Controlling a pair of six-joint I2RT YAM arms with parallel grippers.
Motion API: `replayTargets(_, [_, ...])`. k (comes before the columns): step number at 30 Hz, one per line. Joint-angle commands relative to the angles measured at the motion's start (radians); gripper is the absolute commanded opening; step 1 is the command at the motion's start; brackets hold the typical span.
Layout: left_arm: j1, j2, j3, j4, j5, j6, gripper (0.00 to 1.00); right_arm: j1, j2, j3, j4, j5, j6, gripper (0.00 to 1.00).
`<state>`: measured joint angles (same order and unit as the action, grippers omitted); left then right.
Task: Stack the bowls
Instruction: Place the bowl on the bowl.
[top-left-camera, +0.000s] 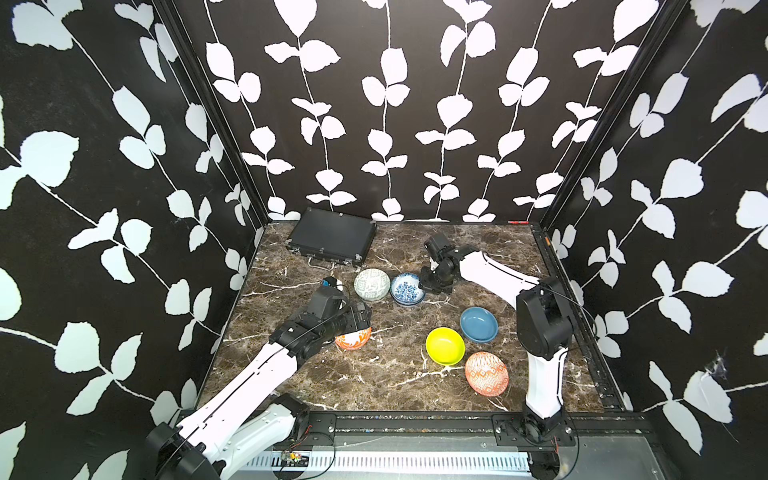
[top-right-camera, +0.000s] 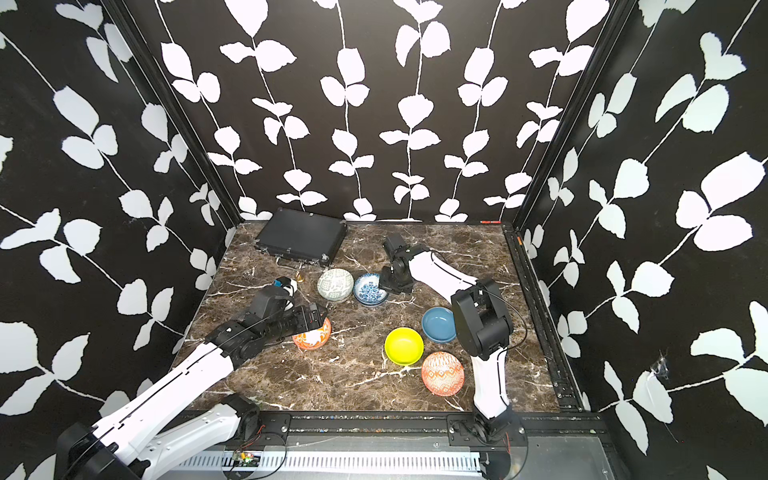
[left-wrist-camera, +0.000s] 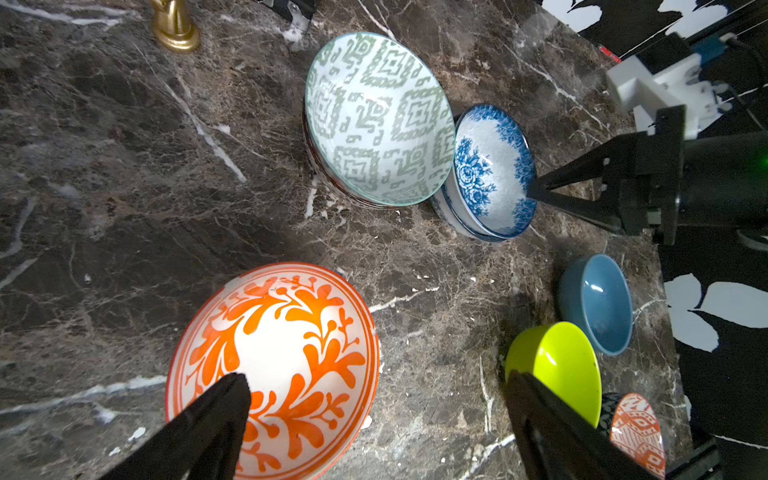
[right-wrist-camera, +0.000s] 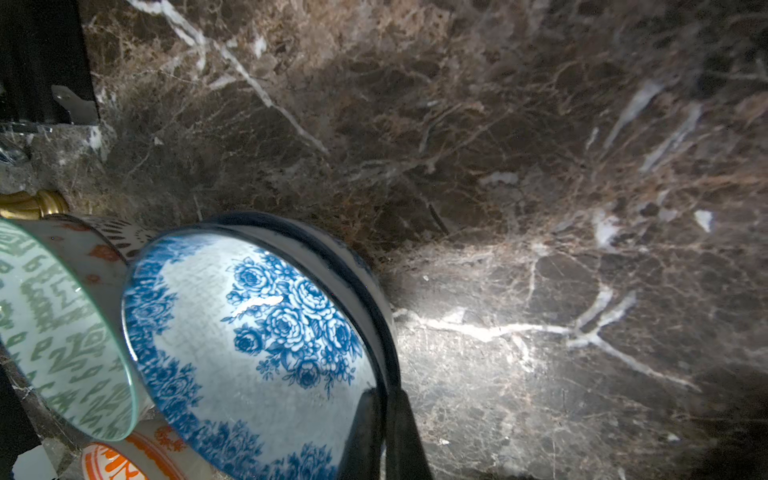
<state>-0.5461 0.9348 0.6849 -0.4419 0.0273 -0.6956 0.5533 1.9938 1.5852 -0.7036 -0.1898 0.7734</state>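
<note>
My right gripper (right-wrist-camera: 384, 397) is shut at the near rim of the top blue-floral bowl (right-wrist-camera: 249, 332), which sits in another bowl of the same kind (top-left-camera: 407, 288). Beside it, a pale patterned bowl (top-left-camera: 372, 284) rests on another bowl. My left gripper (left-wrist-camera: 376, 378) hangs open over an orange-patterned bowl (left-wrist-camera: 291, 353), one finger above its inside and the other off its rim. The plain blue bowl (top-left-camera: 478, 324), the yellow bowl (top-left-camera: 444, 345) and a second orange-patterned bowl (top-left-camera: 486, 373) stand apart at the right front.
A flat black case (top-left-camera: 332, 237) lies at the back left of the marble table (top-left-camera: 395, 374). A small brass object (left-wrist-camera: 174, 29) stands between the case and the pale bowl. Black patterned walls close in three sides.
</note>
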Motion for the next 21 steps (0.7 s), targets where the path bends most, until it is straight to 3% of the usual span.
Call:
replayTargets(1, [0.006,-0.010,-0.010,0.014,-0.009,0.008,0.98,-0.003,-0.024,0.017,-0.056,0.039,-0.017,0.00])
replayTargets(18, [0.006,-0.008,-0.008,0.014,-0.009,0.010,0.99,-0.004,-0.015,0.029,-0.065,0.045,-0.032,0.00])
replayTargets(21, [0.006,-0.006,-0.007,0.014,-0.009,0.008,0.99,-0.004,-0.017,0.031,-0.057,0.030,-0.038,0.10])
